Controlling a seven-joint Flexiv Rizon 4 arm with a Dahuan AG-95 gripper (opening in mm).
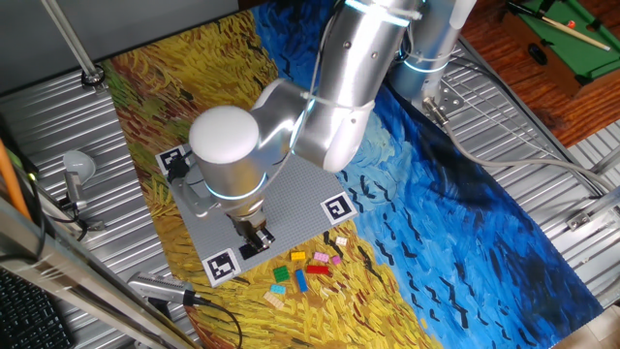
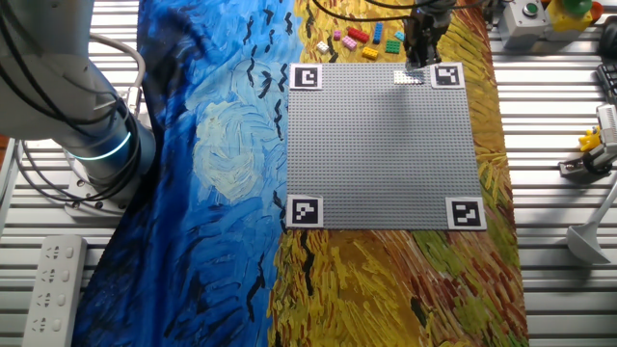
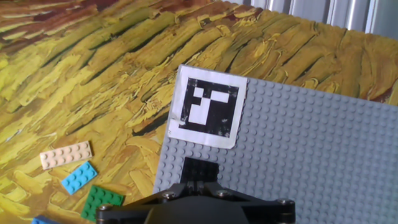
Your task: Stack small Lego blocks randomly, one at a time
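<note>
My gripper [image 1: 256,240] is down at the near corner of the grey baseplate [image 1: 300,199], beside a marker tag [image 1: 222,266]. In the hand view the fingers meet at the bottom middle [image 3: 199,185], jaws closed on nothing, above a flat black block [image 3: 199,169] that rests on the plate's studs. Loose small blocks lie on the cloth just off that corner: yellow [image 1: 297,257], red [image 1: 318,269], blue [image 1: 301,281], green [image 1: 279,288], tan [image 1: 275,301] and pink [image 1: 321,257]. The hand view shows the tan [image 3: 65,155], blue [image 3: 79,177] and green [image 3: 102,200] ones at lower left.
The baseplate has a marker tag at each corner, such as the one just past the fingers [image 3: 207,109]. A painted cloth [image 1: 465,223] covers the table. Cables and a metal stand [image 1: 77,170] sit at the left edge. The arm's base [image 2: 87,145] stands at the far side.
</note>
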